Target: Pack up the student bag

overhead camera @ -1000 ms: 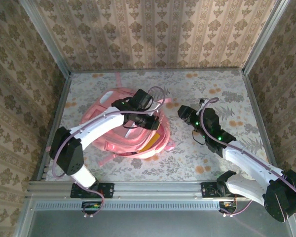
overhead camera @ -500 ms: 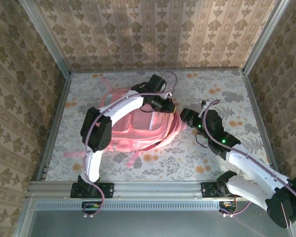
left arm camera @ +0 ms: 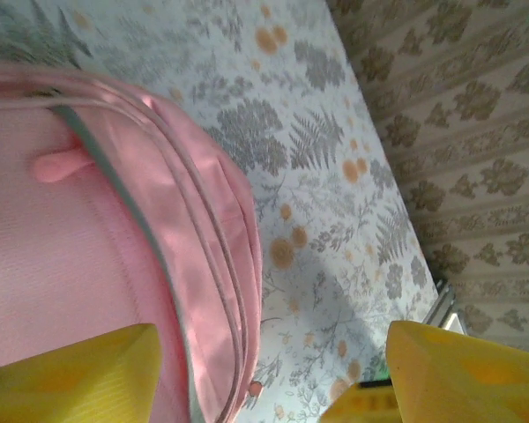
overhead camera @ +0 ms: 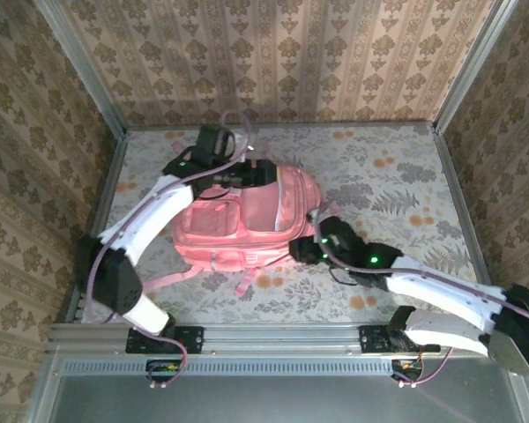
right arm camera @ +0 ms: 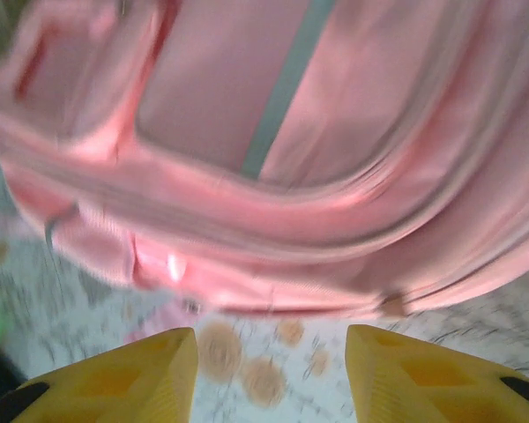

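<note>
- The student bag [overhead camera: 247, 220] lies flat on the desk [overhead camera: 406, 176], left of its middle and somewhat closer to the left edge, with its front pockets facing up. Its straps trail toward the near edge.
- The left hand [overhead camera: 257, 174] hovers at the bag's far side. In its wrist view its yellow fingers [left arm camera: 70, 374] are spread wide and grasp nothing, so it is released.
- The right hand [overhead camera: 301, 251] sits at the bag's near right corner. Its fingers [right arm camera: 115, 379] are also apart, with only patterned desk between them, so it is released too.
- The step in hand looks like settling the bag so it can be zipped shut.
- To do this well, one hand should pin the fabric low, near a seam. The other should go for a zipper pull rather than a loose strap and pull along the zipper line so the bag does not slide.
- A second ago the bag was rumpled under the left arm, whose hand was clenched. That hand has since let go and moved to the far side, and the bag now lies flatter.
- The right hand has come in from the right part of the desk to the bag's corner.
</note>
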Robot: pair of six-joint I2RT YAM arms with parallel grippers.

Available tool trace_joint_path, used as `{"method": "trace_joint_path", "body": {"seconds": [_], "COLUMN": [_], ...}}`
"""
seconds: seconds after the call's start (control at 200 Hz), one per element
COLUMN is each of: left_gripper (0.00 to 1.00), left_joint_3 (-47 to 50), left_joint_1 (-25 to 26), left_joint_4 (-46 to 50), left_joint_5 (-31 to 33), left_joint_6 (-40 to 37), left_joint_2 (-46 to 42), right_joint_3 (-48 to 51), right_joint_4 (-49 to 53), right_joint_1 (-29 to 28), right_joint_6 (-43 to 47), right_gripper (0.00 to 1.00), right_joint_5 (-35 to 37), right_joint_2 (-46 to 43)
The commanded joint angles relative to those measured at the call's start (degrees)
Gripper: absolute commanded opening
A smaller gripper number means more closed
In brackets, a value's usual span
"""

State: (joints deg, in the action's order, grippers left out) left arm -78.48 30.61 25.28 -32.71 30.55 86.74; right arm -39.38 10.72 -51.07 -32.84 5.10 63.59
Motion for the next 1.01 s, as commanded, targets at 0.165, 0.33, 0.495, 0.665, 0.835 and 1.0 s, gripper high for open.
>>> {"method": "trace_joint_path", "body": {"seconds": [0.165,0.33,0.495,0.665,0.835,1.0], "left_gripper": [0.70,0.72,0.73,0.74,0.75,0.75], "left_joint_3": [11.4,17.0,21.3,22.2,23.2,23.7], "left_joint_1": [-3.4,-3.9,-6.1,-7.1,-7.5,-8.3], "left_joint_4": [2.1,8.4,12.6,13.9,14.0,14.1], "left_joint_5": [5.2,9.6,12.6,13.7,15.2,16.6], "left_joint_6": [2.7,3.1,3.7,3.1,3.3,2.9], "left_joint_2": [-14.6,-21.1,-24.4,-24.7,-26.3,-27.6], "right_joint_3": [-3.9,-4.7,-6.5,-12.6,-16.6,-9.7], "right_joint_4": [-3.4,-3.4,-4.9,-4.9,-1.4,-0.7], "right_joint_1": [-11.3,-8.6,0.6,6.5,9.3,5.7], "right_joint_6": [2.2,0.9,0.5,3.5,5.4,3.8], "right_gripper": [0.57,0.56,0.54,0.54,0.52,0.52], "right_joint_5": [2.8,9.1,7.4,7.5,7.4,9.8], "right_joint_2": [17.3,20.9,24.6,29.0,28.2,20.5]}}
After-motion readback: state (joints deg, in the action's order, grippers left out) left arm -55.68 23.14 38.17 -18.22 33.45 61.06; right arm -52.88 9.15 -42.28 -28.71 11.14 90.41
